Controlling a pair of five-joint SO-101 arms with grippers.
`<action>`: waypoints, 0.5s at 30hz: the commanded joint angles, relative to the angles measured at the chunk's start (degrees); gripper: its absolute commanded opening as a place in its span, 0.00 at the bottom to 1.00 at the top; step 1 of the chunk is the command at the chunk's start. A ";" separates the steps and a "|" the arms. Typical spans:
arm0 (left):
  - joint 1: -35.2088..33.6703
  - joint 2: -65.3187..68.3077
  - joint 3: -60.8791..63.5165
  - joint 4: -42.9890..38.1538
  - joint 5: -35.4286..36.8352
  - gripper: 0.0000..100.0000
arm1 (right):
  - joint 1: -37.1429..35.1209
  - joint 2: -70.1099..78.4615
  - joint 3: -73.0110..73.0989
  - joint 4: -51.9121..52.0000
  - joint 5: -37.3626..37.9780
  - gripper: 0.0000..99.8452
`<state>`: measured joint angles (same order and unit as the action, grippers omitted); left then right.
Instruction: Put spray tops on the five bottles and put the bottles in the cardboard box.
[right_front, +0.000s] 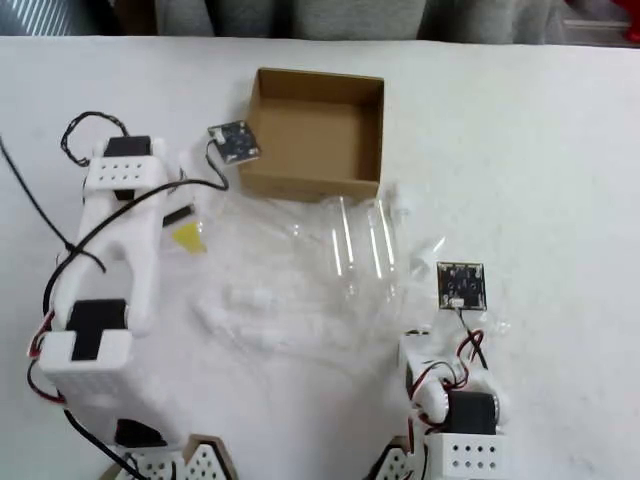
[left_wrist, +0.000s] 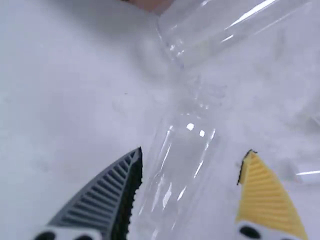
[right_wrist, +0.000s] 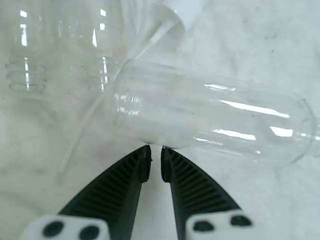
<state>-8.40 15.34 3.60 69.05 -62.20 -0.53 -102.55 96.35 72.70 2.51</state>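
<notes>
Bottles (right_front: 360, 245) of clear plastic lie on the table (right_front: 560, 150), just before the empty cardboard box (right_front: 310, 186). Left gripper (left_wrist: 192, 152): fingers apart, straddling one bottle (left_wrist: 175, 172). Right gripper (right_wrist: 155, 149): fingers nearly together, beside another bottle (right_wrist: 215, 120). Hazard: the smooth round body could roll or squirt free under an off-centre squeeze.

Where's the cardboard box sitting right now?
In the high view the cardboard box sits open toward the far edge of the table, just beyond the clear bottles lying down, with a small circuit board beside its left-arm side.
</notes>
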 joint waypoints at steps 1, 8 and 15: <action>-0.66 1.98 -4.40 -0.88 -0.44 0.32 | 0.48 -0.57 0.44 -0.13 0.70 0.02; -0.66 9.71 -9.76 -0.97 -0.26 0.32 | 0.48 -0.57 0.44 -0.13 0.70 0.02; -0.66 15.69 -13.45 -0.97 2.55 0.32 | 0.48 -0.57 0.44 -0.13 0.70 0.02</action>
<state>-8.40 31.08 -6.42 68.88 -62.20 -0.53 -102.55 96.35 72.70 2.51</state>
